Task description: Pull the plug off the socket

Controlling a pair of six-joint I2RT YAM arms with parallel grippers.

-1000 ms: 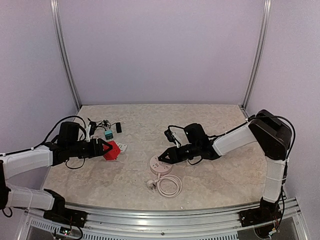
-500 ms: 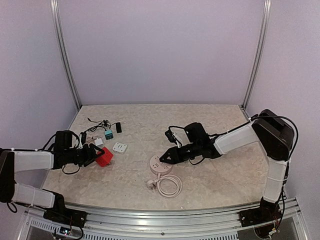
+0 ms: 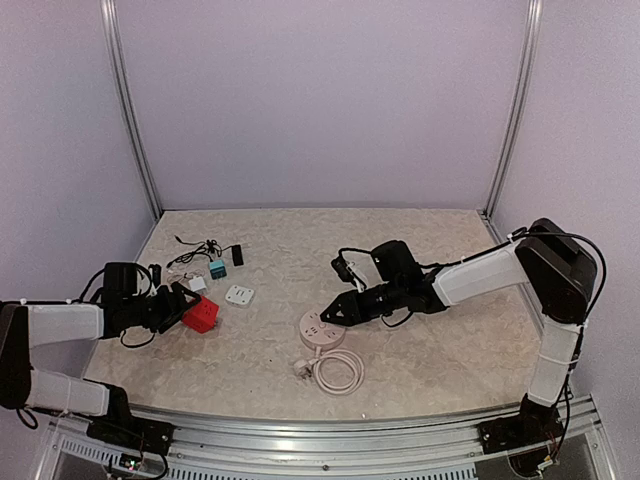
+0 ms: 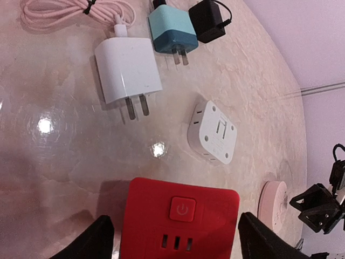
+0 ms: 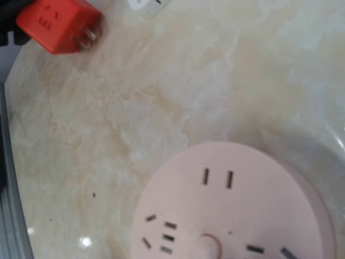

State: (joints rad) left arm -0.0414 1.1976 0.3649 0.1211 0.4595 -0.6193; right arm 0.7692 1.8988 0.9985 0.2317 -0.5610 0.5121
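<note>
The red cube socket (image 3: 203,318) sits between the fingers of my left gripper (image 3: 192,311), which is opening around it at the table's left. In the left wrist view the cube (image 4: 180,216) shows a power button and slots, with a black finger (image 4: 99,240) on each side. In the right wrist view the cube (image 5: 56,24) shows two bare metal prongs pointing right. No plug shows in any visible face of the cube. The flat white square piece (image 3: 238,294) lies apart from the cube, also in the left wrist view (image 4: 213,132). My right gripper (image 3: 326,316) hovers over a round pink power strip (image 3: 322,332), its fingers drawn to a point.
A white charger (image 4: 128,70), a teal charger (image 4: 170,29), a black adapter (image 4: 210,20) and a pink cable (image 4: 75,11) lie behind the cube. The pink strip (image 5: 232,205) fills the lower right of the right wrist view. Its white cord coil (image 3: 338,370) lies near the front edge.
My left gripper has drawn back to the left with the red cube, away from the white square piece, which stays put. The right arm has hardly moved.
</note>
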